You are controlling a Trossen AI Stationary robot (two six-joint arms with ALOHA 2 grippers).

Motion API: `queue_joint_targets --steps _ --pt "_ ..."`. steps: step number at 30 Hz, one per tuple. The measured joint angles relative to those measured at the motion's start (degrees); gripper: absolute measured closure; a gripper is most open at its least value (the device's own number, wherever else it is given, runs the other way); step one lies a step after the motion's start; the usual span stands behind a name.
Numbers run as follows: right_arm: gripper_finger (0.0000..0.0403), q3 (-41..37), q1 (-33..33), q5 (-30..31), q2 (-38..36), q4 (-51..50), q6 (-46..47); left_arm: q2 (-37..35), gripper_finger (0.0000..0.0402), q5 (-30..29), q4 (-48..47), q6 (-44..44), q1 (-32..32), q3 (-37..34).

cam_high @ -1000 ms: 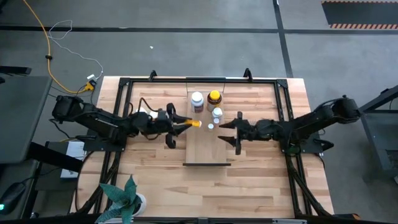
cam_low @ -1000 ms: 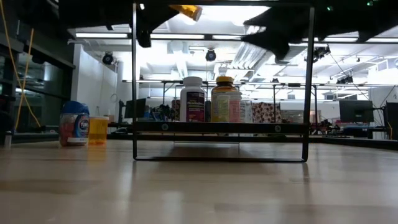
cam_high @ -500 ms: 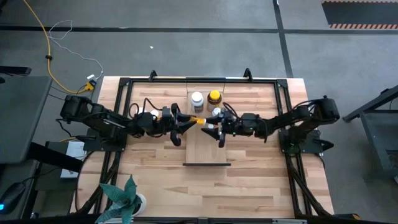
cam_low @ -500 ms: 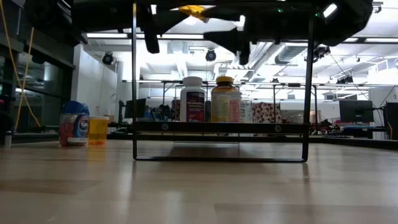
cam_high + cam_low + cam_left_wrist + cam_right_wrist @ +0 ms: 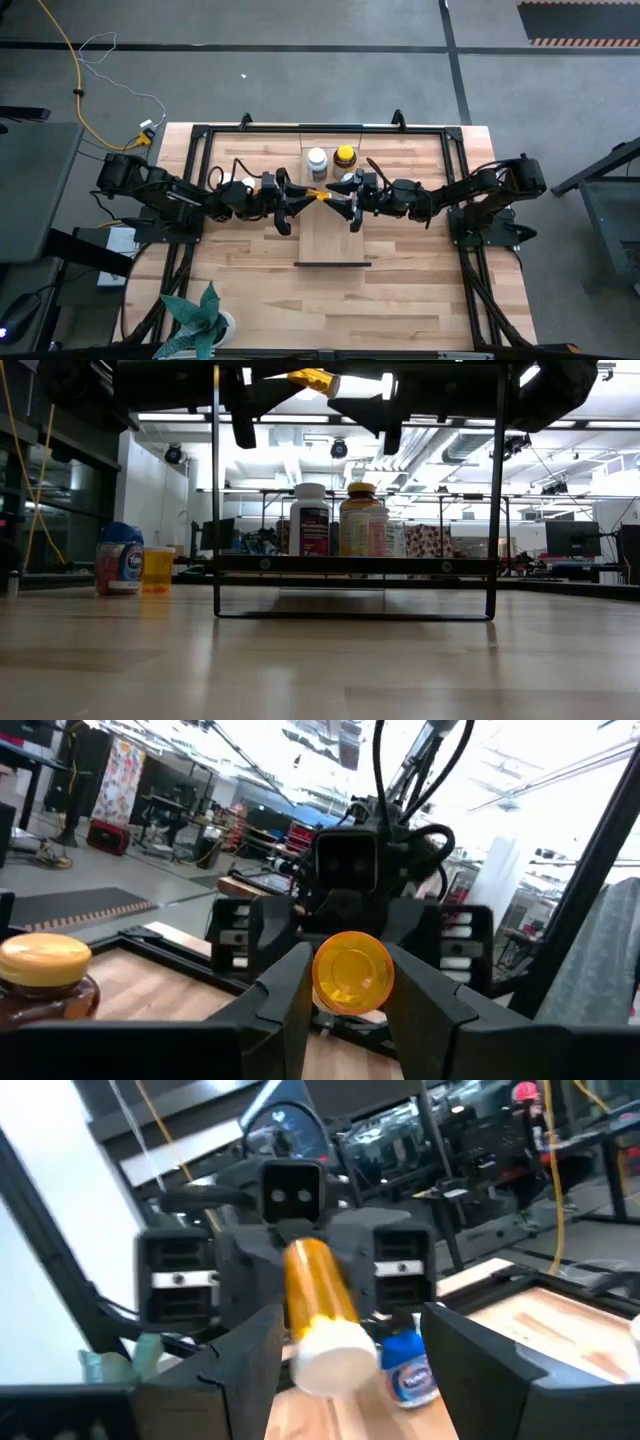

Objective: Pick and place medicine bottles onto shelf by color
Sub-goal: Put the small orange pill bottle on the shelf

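A small orange bottle with a white cap [image 5: 318, 193] lies level in the air above the light wood shelf [image 5: 335, 235]. My left gripper [image 5: 306, 195] is shut on it. My right gripper [image 5: 347, 195] faces it from the table's right, open. Its fingers [image 5: 250, 1365] stand on either side of the white cap [image 5: 328, 1352] without touching it. A white bottle [image 5: 317, 160] and an amber yellow-capped bottle [image 5: 345, 156] stand on the shelf's far end. A blue-capped bottle [image 5: 120, 558] and an orange bottle [image 5: 158, 568] stand on the table at the left. My left gripper pinches the orange bottle near its bottom end [image 5: 352, 972] between its two fingers [image 5: 285, 1005]. The fingers come level from the table's left and lie along the bottle. The bottle sticks out level past them, cap toward my right gripper, lifted clear of the shelf.
The shelf plank sits on a dark metal frame [image 5: 350, 563] raised above the table, with its dark strip [image 5: 333, 264] at the near end. A potted plant [image 5: 200, 315] stands at the table's near left corner. The planked table top is bare to the near right [image 5: 420, 290].
My right gripper has moved toward the table's left and now has its open fingers around the bottle's cap end. My left gripper has moved a little toward the table's right with the bottle, which stays level.
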Motion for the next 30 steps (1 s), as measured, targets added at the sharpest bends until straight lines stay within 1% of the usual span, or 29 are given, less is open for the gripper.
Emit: queue_joint_targets --steps 3,7,10,16,19,23,30 --pt "0.0174 0.0 0.03 -0.66 0.0 1.06 0.02 0.0 0.03 -0.02 -0.55 -0.69 0.0 0.0" --pt "0.0174 0.0 0.02 -0.69 0.0 -0.13 0.22 0.0 0.03 -0.06 -0.35 -1.4 0.0 0.0" --pt "0.0174 0.0 0.02 -0.69 0.04 -1.2 1.72 0.0 0.03 -0.91 -0.01 -1.4 0.0 0.0" --pt "0.0174 0.0 0.02 -0.71 0.04 -1.04 1.74 0.0 0.03 -1.54 0.15 -1.62 -0.2 0.0" --pt "0.0179 0.0 0.02 -0.71 0.04 -1.08 1.85 0.0 0.03 -2.77 0.17 -1.57 -0.75 0.0" --pt "0.0206 0.0 0.03 -0.71 0.04 -1.08 1.96 0.0 0.03 -3.68 0.17 -1.59 -0.87 0.0" --pt "0.0276 0.0 0.02 -0.67 0.04 -1.13 1.48 0.0 0.03 -3.85 0.25 -1.59 -0.89 0.0"
